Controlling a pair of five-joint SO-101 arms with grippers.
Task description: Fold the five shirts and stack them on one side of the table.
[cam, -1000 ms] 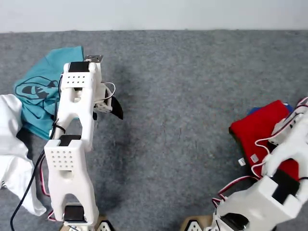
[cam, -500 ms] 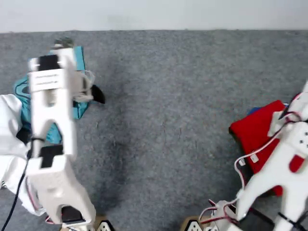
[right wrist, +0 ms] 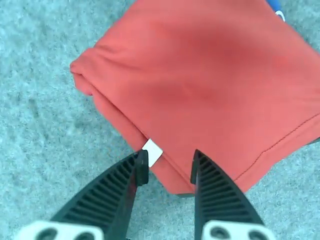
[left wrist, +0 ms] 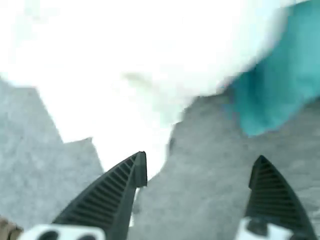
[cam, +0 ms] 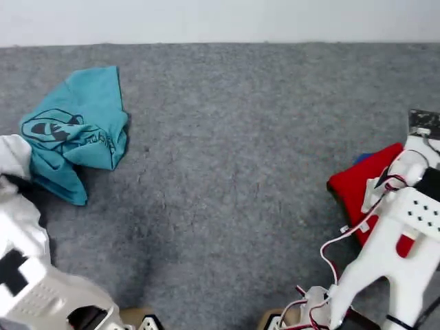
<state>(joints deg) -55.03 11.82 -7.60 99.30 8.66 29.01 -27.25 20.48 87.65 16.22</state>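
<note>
Two crumpled shirts lie at the far left of the grey carpeted table point(cam: 240, 172), touching: a soft teal printed shirt point(cam: 79, 134) and a white shirt point(cam: 12, 155). A folded red shirt point(right wrist: 200, 85) sits right. Our left gripper point(left wrist: 200, 157) hangs spread wide over the white cloth; our right gripper point(right wrist: 170, 159), narrowly parted above the red shirt's edge, pinches nothing. Light, limp fabric, we judge; we'd take a hem corner.

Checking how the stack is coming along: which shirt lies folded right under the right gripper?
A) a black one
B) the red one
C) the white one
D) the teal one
B: the red shirt lies folded flat beneath the right gripper, while the teal shirt sits crumpled far off.
</note>
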